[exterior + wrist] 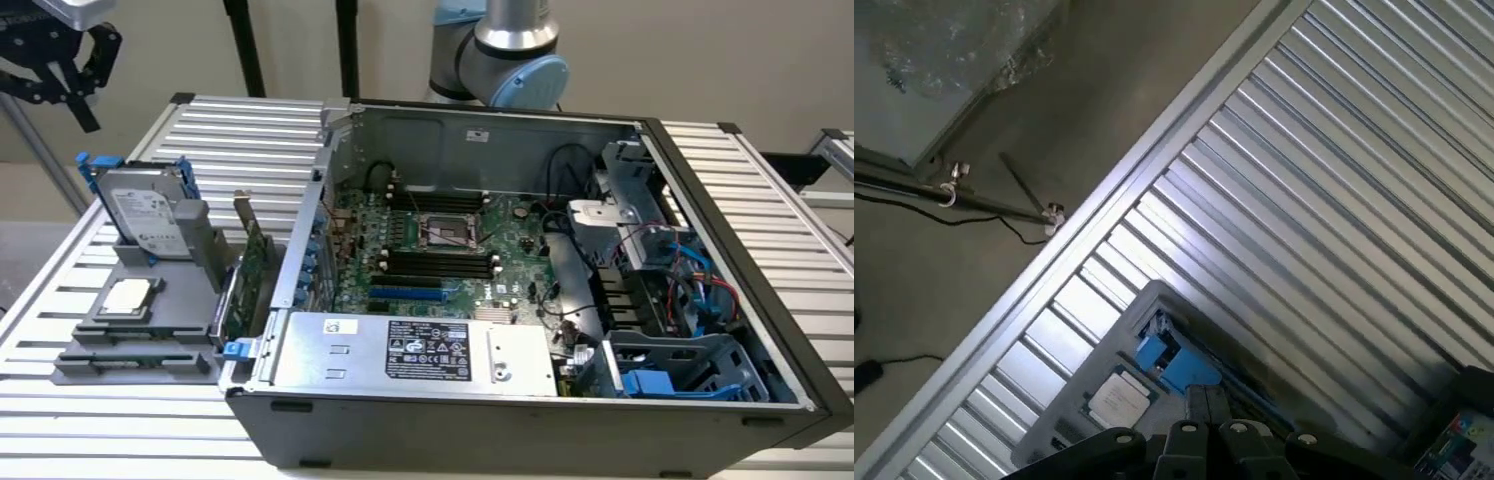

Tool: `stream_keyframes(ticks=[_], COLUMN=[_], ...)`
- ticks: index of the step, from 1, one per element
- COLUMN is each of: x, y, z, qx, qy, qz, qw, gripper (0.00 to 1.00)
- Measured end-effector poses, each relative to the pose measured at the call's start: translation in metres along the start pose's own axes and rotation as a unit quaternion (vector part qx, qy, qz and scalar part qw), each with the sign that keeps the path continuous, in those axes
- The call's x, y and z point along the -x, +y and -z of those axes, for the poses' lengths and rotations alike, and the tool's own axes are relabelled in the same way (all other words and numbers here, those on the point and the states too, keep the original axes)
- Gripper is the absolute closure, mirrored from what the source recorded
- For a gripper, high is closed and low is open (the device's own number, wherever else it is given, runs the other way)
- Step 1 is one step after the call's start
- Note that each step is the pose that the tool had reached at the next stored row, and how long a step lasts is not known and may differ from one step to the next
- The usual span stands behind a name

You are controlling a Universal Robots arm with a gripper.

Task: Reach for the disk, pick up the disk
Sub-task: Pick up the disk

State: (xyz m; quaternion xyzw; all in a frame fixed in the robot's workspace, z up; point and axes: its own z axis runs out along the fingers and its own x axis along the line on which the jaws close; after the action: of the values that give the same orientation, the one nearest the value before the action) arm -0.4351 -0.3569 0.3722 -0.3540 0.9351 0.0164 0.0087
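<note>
The disk (140, 212) is a silver-grey drive with a white label in a bright blue frame. It stands tilted in a grey holder (187, 262) on the table at the exterior view's left. My gripper (84, 112) hangs high above and behind it, well clear, with its black fingers shut on nothing. In the wrist view the disk's blue frame (1168, 360) sits just beyond my closed fingertips (1196, 402), far below them.
A small square silver chip (127, 297) lies on the grey tray (140, 358) in front of the disk. An open computer case (534, 260) with a silver power supply (414, 350) stands beside it. The slatted metal table (1334, 180) ends at an edge, with floor beyond.
</note>
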Motion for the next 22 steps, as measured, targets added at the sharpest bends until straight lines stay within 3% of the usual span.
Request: stream_keyframes(ticks=[5, 10, 17, 22], x=[-0.0001, -0.0002, 0.0001, 0.0002], y=[-0.0001, -0.0003, -0.0006, -0.0007], z=[-0.0043, -0.0085, -0.0101, -0.0106], qx=[0.0012, 0.0025, 0.0042, 0.0054], qy=[0.001, 0.0023, 0.0036, 0.0047], qz=[0.045, 0.091, 0.151, 0.195], qw=[0.999, 0.9959, 0.9885, 0.9808], gripper=[0.89, 0.89, 0.89, 0.89])
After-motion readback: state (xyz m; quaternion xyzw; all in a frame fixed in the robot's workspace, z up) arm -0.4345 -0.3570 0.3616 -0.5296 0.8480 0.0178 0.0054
